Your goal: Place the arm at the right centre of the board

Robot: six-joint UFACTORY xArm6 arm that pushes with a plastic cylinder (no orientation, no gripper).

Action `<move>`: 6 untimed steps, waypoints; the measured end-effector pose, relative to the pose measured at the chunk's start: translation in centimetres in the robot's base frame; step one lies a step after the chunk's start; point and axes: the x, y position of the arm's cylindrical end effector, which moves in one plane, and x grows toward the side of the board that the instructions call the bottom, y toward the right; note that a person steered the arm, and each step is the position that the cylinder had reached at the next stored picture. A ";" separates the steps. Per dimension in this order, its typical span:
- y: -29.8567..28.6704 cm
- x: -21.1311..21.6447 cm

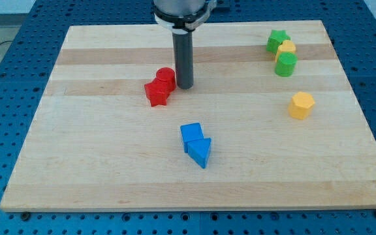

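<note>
- Board: a pale wooden board fills most of the frame, lying on a blue perforated table.
- Tool: the dark rod descends from the top centre of the frame. It carries no jaws, so it grasps nothing; it only presses down toward the board.
- Tip position: my tip stands slightly above and left of the frame's centre, well apart from the right centre of the board.
- Red group: a red cylinder sits just left of my tip, touching or nearly touching the rod. A red star-shaped block lies against it, lower left.
- Blue group: a blue cube and a blue triangular block touch each other below my tip, near the lower centre of the frame.
- Upper right group: a green star-shaped block, a yellow block of unclear shape, and a green cylinder form a close line running downward.
- Right centre: a yellow hexagonal block sits alone there, well apart from my tip.
</note>
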 end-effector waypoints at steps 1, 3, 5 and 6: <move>4.6 0.7; 17.4 1.7; 29.8 0.6; 30.9 -3.7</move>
